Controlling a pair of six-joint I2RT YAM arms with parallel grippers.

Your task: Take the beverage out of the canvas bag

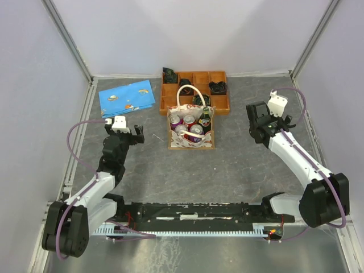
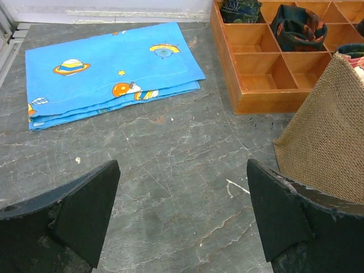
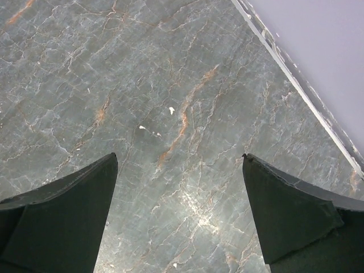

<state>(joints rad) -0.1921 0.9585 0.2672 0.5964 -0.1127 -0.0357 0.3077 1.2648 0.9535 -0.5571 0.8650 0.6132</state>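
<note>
The cream canvas bag (image 1: 191, 136) stands upright at the table's middle, one of its white looped handles raised. Several drink cans (image 1: 189, 120) and a green bottle (image 1: 205, 116) stand inside it. My left gripper (image 1: 138, 135) is open and empty, low over the table to the left of the bag. In the left wrist view its open gripper (image 2: 182, 173) frames bare table, with the bag's woven side (image 2: 327, 142) at the right edge. My right gripper (image 1: 257, 118) is open and empty, well right of the bag. The right wrist view shows that gripper (image 3: 179, 168) over bare stone.
An orange wooden compartment tray (image 1: 222, 91) with dark items sits just behind the bag; it also shows in the left wrist view (image 2: 267, 85). A folded blue space-print cloth (image 1: 127, 98) lies at the back left. Walls close in the table's sides.
</note>
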